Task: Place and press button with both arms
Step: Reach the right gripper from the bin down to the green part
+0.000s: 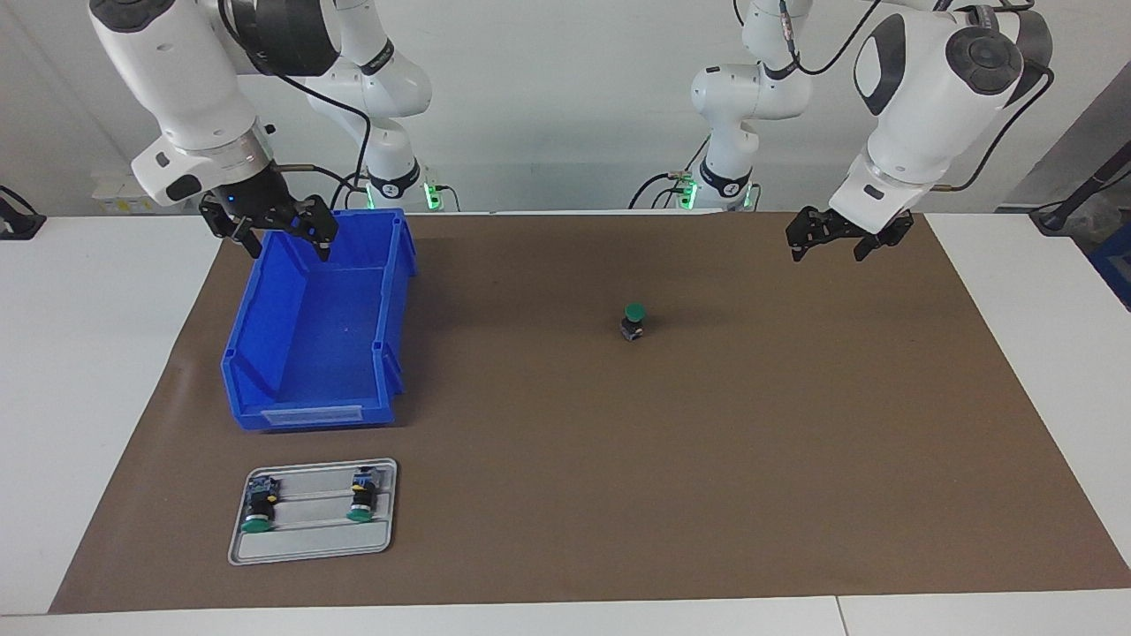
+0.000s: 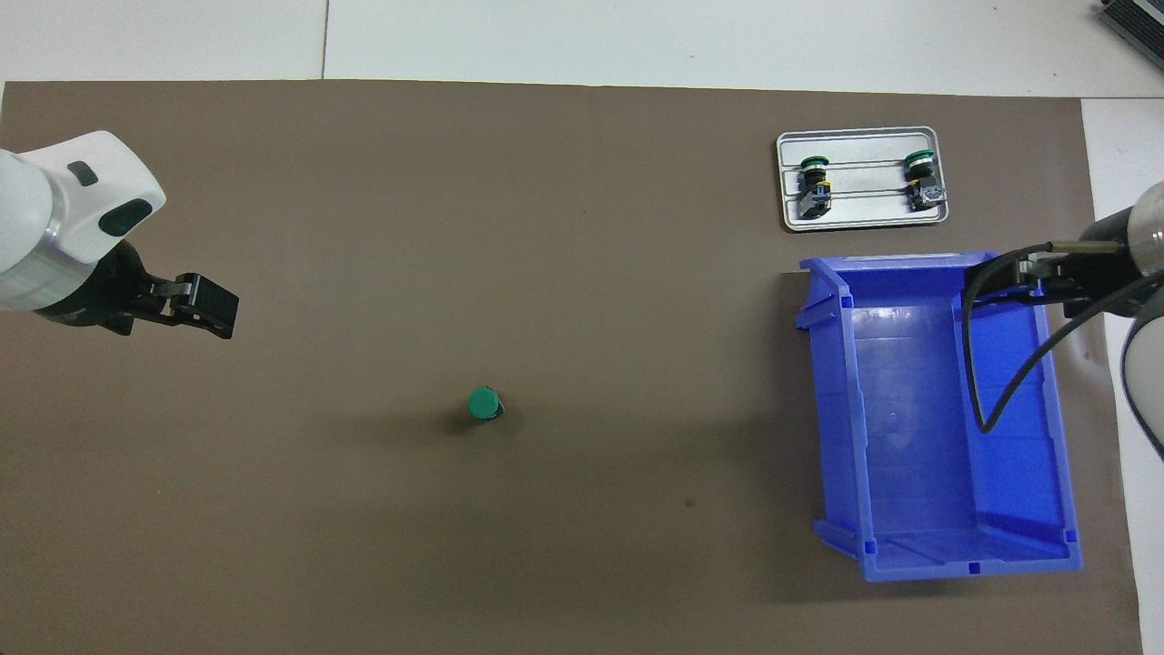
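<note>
One button (image 1: 633, 320) upright on tabletop (image 1: 618, 424), unpressed; both pincers (image 1: 834, 240) (image 1: 269, 231) spread, aloft, empty — left one drawing farther away from button.

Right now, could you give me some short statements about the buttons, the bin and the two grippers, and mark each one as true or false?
1. One button stands alone on the brown mat, green cap up. True.
2. The blue bin holds two buttons. False: the bin shows nothing inside; the two other buttons lie on the grey tray.
3. The right gripper is over the bin's end nearer the robots. True.
4. The left gripper grips the lone button. False: it hangs over bare mat, apart from the button, toward the left arm's end of the table.
5. The tray lies farther from the robots than the bin. True.
</note>
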Controlling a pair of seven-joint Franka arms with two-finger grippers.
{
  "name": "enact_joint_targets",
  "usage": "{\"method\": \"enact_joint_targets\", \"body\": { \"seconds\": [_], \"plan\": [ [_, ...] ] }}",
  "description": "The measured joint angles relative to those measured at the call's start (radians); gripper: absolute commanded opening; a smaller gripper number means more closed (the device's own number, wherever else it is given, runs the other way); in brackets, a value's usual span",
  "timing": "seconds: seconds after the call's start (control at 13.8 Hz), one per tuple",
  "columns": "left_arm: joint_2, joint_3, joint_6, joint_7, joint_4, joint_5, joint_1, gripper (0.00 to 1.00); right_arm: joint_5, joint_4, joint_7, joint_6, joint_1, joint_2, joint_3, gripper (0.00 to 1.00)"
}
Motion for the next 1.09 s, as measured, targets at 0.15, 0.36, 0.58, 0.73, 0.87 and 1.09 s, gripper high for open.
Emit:
{"method": "enact_joint_targets", "body": {
  "seconds": [0.15, 0.36, 0.58, 0.73, 0.87, 1.09],
  "plan": [
    [-0.002, 0.000, 0.000, 0.000, 0.000, 0.000, 0.007, 1.00, 0.000, 0.000, 0.000, 0.000, 0.000, 0.000, 0.000, 1.00],
    [-0.002, -0.001, 0.000, 0.000, 0.000, 0.000, 0.008, 1.00, 0.000, 0.000, 0.000, 0.000, 0.000, 0.000, 0.000, 1.00],
    [-0.002, -0.001, 0.000, -0.001, 0.000, 0.001, 0.019, 1.00, 0.000, 0.000, 0.000, -0.002, 0.000, 0.000, 0.001, 1.00],
    [-0.002, 0.000, 0.000, -0.001, 0.000, 0.001, 0.032, 1.00, 0.000, 0.000, 0.000, -0.010, 0.002, -0.001, 0.005, 1.00],
    [-0.005, 0.005, 0.000, -0.001, 0.000, 0.001, 0.035, 1.00, 0.001, 0.000, 0.000, -0.017, 0.007, -0.007, 0.010, 1.00],
    [-0.007, 0.006, 0.000, -0.001, 0.000, 0.001, 0.035, 1.00, 0.001, 0.000, 0.081, -0.007, 0.072, -0.013, 0.017, 0.99]
  ]
}}
